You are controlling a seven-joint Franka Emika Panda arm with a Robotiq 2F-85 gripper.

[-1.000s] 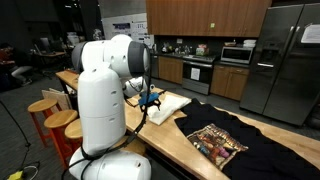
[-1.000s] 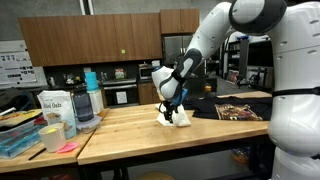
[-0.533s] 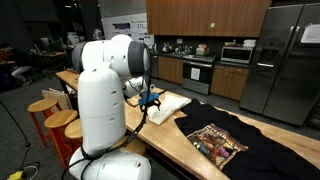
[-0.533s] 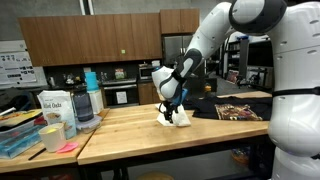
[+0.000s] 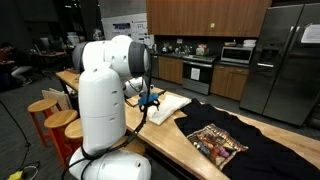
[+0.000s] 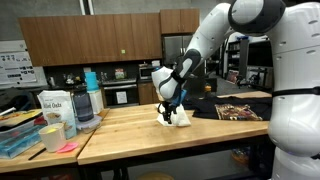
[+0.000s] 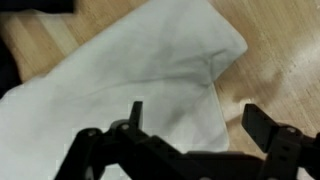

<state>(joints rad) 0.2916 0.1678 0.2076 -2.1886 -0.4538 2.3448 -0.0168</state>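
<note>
**Setting.** Kitchen-style room with dark wood cabinets (image 5: 205,18). One steel refrigerator (image 5: 285,60), one microwave (image 5: 237,55) and one oven (image 5: 197,72) stand along the far wall. One long wooden table (image 6: 125,132) is in the foreground of both exterior views.

**White cloth (image 7: 120,85), count 1.** The landmark item. It lies spread and slightly rumpled on the table top (image 5: 172,103) (image 6: 179,118). In the wrist view one corner points away over bare wood.

**Black T-shirt (image 5: 255,145), count 1.** Laid flat on the table just beside the white cloth, with a coloured print facing up. It also shows in an exterior view (image 6: 240,108).

**Stools (image 5: 45,106), count 4.** They stand on the floor, well apart from the white cloth, off the table's long edge.

**White labelled bag (image 6: 52,106), count 1; blue-topped container (image 6: 88,95), count 1.** Both stand at the table end far from the white cloth, among smaller items too small to count.

**Gripper (image 7: 195,115), count 1.** It sits directly over the white cloth (image 5: 150,99) (image 6: 171,108). The jaws are spread as wide as they go, with nothing between them.
- One finger (image 7: 135,115) hangs above the cloth.
- The other hangs above the wood just past the cloth's edge.
- Whether the tips touch the fabric cannot be told.
</note>
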